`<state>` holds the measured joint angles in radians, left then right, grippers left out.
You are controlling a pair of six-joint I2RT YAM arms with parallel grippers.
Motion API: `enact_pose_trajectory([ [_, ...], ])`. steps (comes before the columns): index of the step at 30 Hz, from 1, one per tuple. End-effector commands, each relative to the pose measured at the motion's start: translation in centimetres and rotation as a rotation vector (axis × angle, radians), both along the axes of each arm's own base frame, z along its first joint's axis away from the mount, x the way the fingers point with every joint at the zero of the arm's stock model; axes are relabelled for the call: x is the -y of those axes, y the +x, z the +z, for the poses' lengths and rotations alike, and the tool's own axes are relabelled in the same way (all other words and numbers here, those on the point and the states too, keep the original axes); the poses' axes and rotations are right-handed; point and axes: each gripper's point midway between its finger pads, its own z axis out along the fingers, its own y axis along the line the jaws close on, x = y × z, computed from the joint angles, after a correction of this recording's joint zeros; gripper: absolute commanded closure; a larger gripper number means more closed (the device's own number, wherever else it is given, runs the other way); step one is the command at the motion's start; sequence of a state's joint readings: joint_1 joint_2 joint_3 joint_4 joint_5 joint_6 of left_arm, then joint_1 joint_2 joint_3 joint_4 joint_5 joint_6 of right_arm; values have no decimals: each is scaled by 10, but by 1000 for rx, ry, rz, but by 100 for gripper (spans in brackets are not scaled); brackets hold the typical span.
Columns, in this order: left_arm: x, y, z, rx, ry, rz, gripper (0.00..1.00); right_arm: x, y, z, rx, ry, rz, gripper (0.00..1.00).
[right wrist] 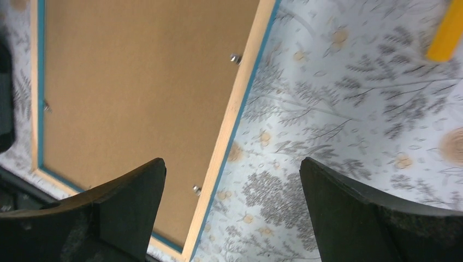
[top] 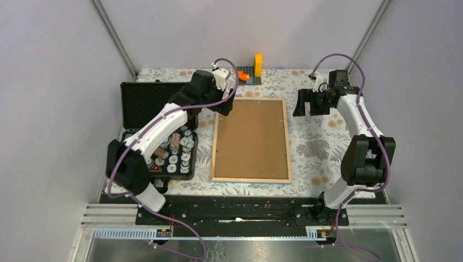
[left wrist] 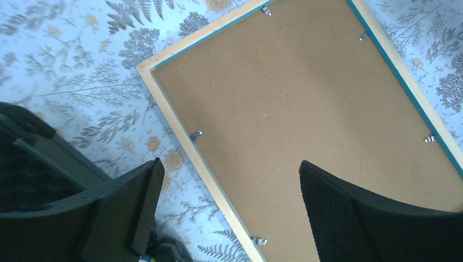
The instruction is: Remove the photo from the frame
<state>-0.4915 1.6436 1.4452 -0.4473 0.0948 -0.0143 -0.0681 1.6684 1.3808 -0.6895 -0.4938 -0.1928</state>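
We see the frame (top: 251,139) lying flat in the middle of the table (top: 319,144) with its fibreboard back up and small metal tabs (left wrist: 196,134) along its rim. Our left gripper (left wrist: 229,177) hovers by the frame's far left corner, jaws wide, holding nothing. Our right gripper (right wrist: 232,169) hangs over the frame's far right edge, jaws equally wide and empty.

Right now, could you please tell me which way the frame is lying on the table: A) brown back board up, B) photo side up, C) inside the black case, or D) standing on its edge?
A: the frame lies flat with its brown back board facing up and small metal clips showing along the rim.
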Motion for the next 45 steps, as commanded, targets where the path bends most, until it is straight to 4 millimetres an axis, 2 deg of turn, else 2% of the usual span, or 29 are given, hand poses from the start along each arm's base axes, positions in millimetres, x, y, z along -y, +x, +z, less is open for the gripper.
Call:
enact_pose_trajectory([
  [1,-24,-5,48,205,29,9,1,29,33,34,175,-116,-90,0],
  [4,-29,-11,53,210,17,30,1,53,48,25,174,-219,-114,0],
  [10,-21,-22,54,185,-35,-15,1,81,89,3,151,-327,-158,0],
  [15,-22,-22,50,155,-11,-18,1,92,126,-21,151,-358,-185,2],
  [16,-22,-22,49,148,-8,-15,1,94,132,-31,138,-362,-192,3],
  [21,-20,-26,52,141,-26,-24,1,102,155,-56,110,-385,-212,8],
  [34,-14,-29,49,109,-55,-28,1,119,170,-108,25,-415,-234,25],
  [41,-18,-27,53,126,-44,-13,1,125,160,-129,-27,-430,-231,50],
  [45,-18,-29,56,129,-55,-14,1,122,146,-121,-47,-421,-212,70],
])
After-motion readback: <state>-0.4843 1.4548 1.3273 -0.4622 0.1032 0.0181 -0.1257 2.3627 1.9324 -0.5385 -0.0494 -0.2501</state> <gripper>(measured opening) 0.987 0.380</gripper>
